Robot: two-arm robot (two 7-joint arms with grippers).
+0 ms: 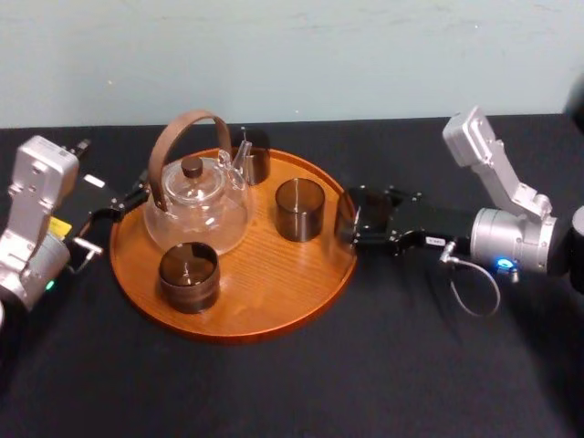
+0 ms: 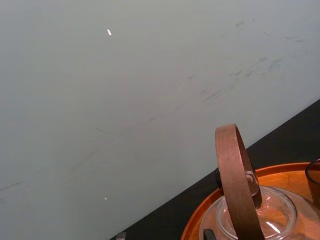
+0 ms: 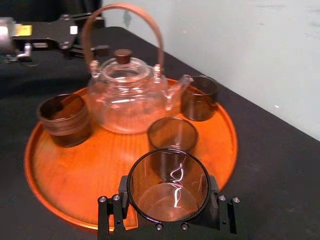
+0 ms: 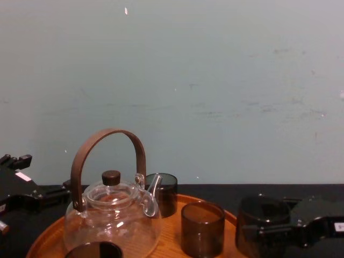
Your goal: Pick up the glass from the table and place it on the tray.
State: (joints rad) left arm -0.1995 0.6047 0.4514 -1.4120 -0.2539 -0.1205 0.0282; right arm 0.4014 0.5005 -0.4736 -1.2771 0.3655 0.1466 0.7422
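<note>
A dark smoky glass (image 1: 348, 222) sits between the fingers of my right gripper (image 1: 352, 228), which is shut on it at the right rim of the round wooden tray (image 1: 265, 297). In the right wrist view the glass (image 3: 168, 197) is upright in the jaws, hanging over the tray's near rim (image 3: 60, 205). From the chest view the held glass (image 4: 260, 224) is just right of the tray's edge (image 4: 230, 216). My left gripper (image 1: 126, 201) hovers at the tray's left rim above the black table (image 1: 411, 365).
On the tray stand a glass teapot (image 1: 196, 208) with a tall brown handle, and three other dark glasses: one behind the spout (image 1: 255, 161), one mid-tray (image 1: 299, 209) close to the held glass, one at front left (image 1: 189, 276). Bare wood lies at the tray's front right.
</note>
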